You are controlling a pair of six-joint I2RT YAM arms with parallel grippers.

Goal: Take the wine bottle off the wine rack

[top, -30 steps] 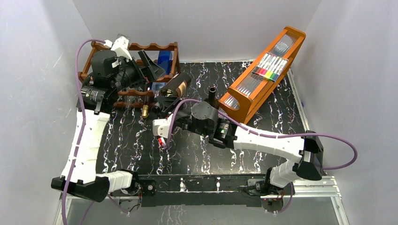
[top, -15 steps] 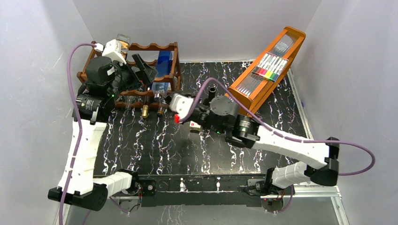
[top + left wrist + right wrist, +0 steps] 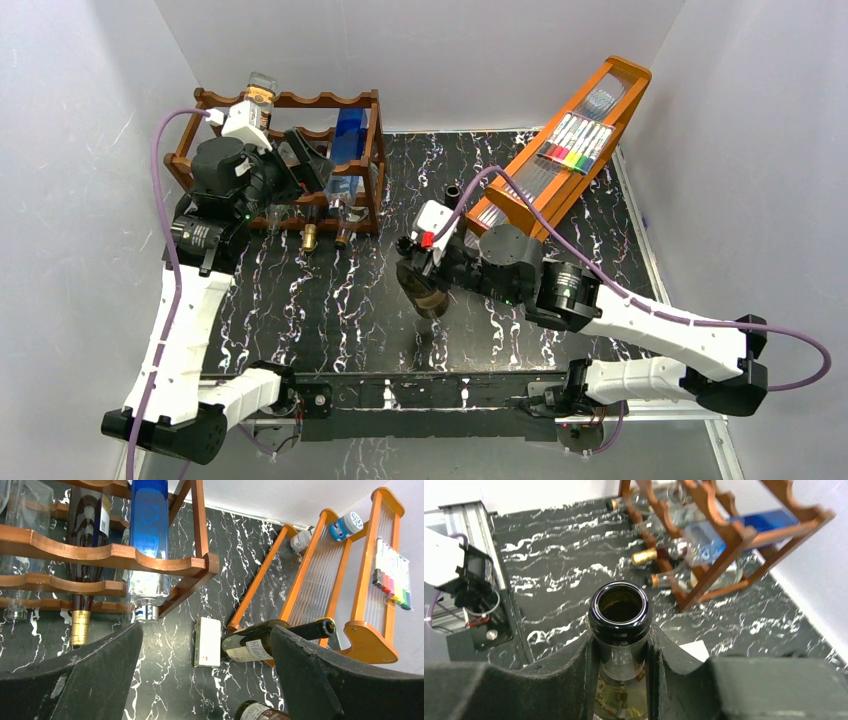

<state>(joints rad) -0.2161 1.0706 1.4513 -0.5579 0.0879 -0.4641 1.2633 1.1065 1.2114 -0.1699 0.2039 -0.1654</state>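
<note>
Off to the right of the wine rack [image 3: 320, 99], the right gripper [image 3: 620, 650] clamps the wine bottle [image 3: 428, 295] by its neck, while the left gripper [image 3: 207, 635] hovers at the rack's front, jaws wide apart.

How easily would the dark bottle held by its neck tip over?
Probably quite easily: the bottle looks tall and narrow, and the right pincer holds it upright only at its neck. It looks like smooth glass, so it is likely slippery and breakable. Lying down, its round body would probably roll.
</note>
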